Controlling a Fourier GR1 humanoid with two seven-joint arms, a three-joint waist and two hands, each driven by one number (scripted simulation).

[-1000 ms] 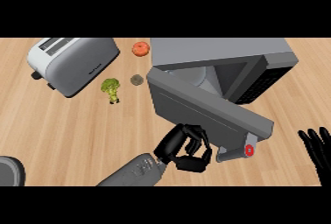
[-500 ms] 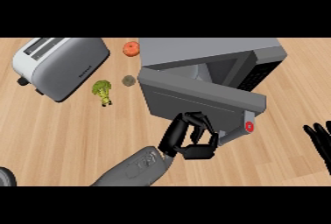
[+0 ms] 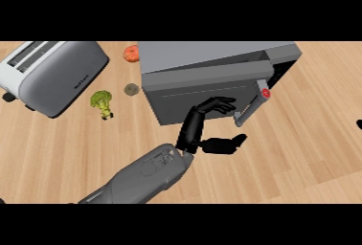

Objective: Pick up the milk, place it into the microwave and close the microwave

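Wooden surface (image 3: 63,153) fills the view, carrying everything seen. At the middle, the left hand (image 3: 210,125) is held against the front of the microwave door (image 3: 201,93), fingers partly straightened and spread on the panel, thumb stuck out to the right, nothing grasped. The door is seen almost swung to, with only a narrow gap left at its right edge by the red button (image 3: 265,93). The milk is not visible anywhere; it is judged to be inside the microwave (image 3: 212,56), though that cannot be confirmed. By that reading, pick and place are done and only the last push on the door is left. Of the right hand, only a dark tip shows at the right edge (image 3: 359,125); its state cannot be told. Open surface lies near and right of the door. To the left stand broccoli (image 3: 102,101) and a toaster (image 3: 53,76), well apart from the hand.
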